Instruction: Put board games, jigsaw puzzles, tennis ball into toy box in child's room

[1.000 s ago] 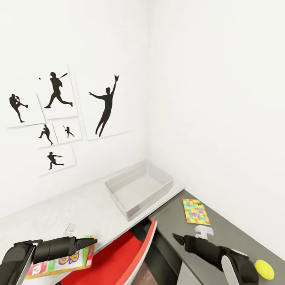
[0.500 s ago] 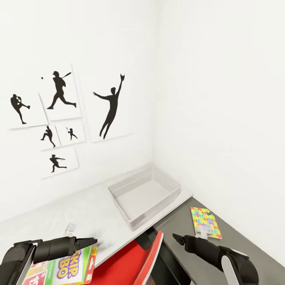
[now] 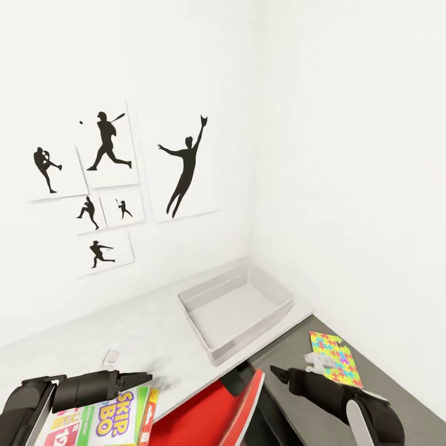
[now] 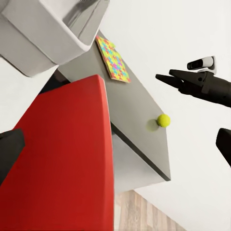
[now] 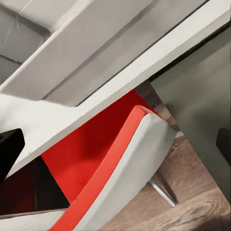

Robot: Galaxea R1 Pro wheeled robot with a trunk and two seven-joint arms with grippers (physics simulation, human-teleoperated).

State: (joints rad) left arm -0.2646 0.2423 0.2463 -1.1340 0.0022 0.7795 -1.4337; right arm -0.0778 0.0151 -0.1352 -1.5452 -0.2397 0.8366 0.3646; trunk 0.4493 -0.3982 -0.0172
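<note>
The light grey toy box (image 3: 238,313) stands in the corner on the pale table (image 3: 142,334) with nothing in it; it also appears in the left wrist view as toy box (image 4: 43,33). A Skip-Bo board game (image 3: 121,415) lies on the table under my left arm. One jigsaw puzzle (image 3: 334,356) (image 4: 113,60) lies flat on the lower dark grey top. The tennis ball (image 4: 163,120) rests further along that dark top. My left gripper (image 3: 147,376) hovers open over the table's front edge. My right gripper (image 3: 273,370) hangs open in front of the puzzle, holding nothing.
A red chair (image 3: 210,415) with a white shell (image 5: 130,178) is tucked under the table between my arms. A small white camera mount sits on each of my arms. Walls close the corner behind the box.
The whole head view has shifted, so box, posters and puzzle sit further right and lower. The tennis ball has left the head view. Both arms hold the same pose.
</note>
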